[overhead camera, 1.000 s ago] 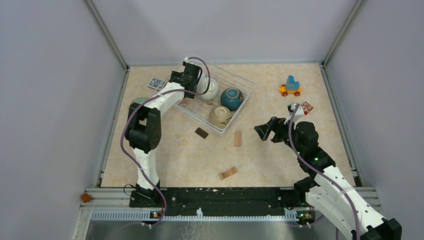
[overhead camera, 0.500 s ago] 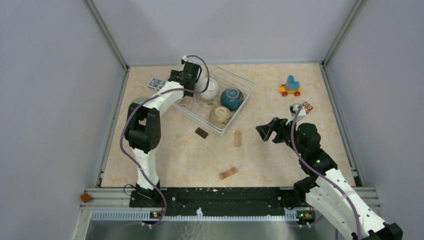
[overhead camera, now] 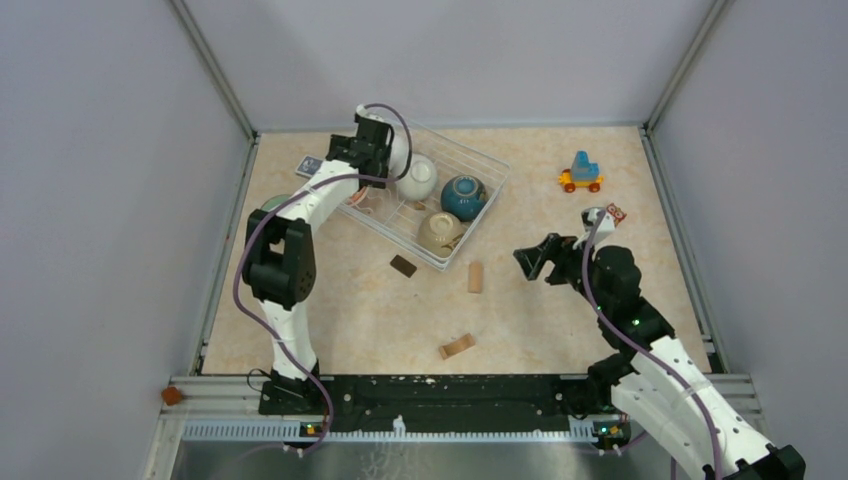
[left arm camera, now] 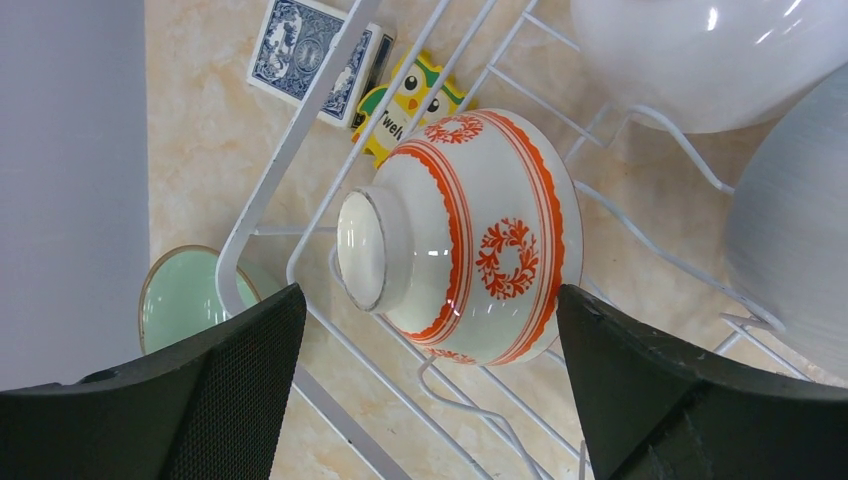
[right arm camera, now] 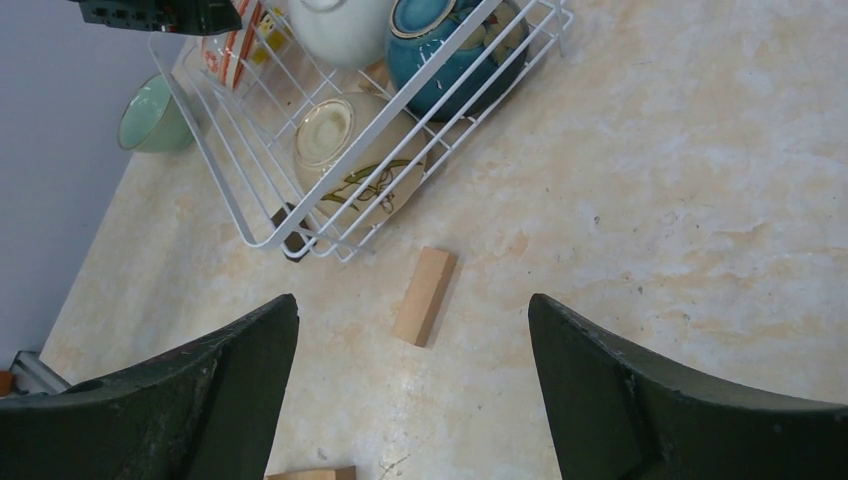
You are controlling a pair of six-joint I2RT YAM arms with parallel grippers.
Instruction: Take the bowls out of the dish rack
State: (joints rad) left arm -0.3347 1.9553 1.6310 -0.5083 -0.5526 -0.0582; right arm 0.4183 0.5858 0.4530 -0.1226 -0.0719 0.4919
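Note:
The white wire dish rack stands at the back left. In it are a white bowl, a dark teal bowl and a beige bowl. The white bowl with the orange-red pattern lies on its side at the rack's left edge. My left gripper is open above it, one finger on each side, not touching. A pale green bowl sits on the table just outside the rack. My right gripper is open and empty above the table, right of the rack.
A deck of playing cards and an owl card lie behind the rack's left side. Wooden blocks and a dark block lie in front of the rack. A toy train stands at the back right.
My left gripper has shifted a little to the back left over the rack's corner. The right gripper has barely moved. No bowl has moved.

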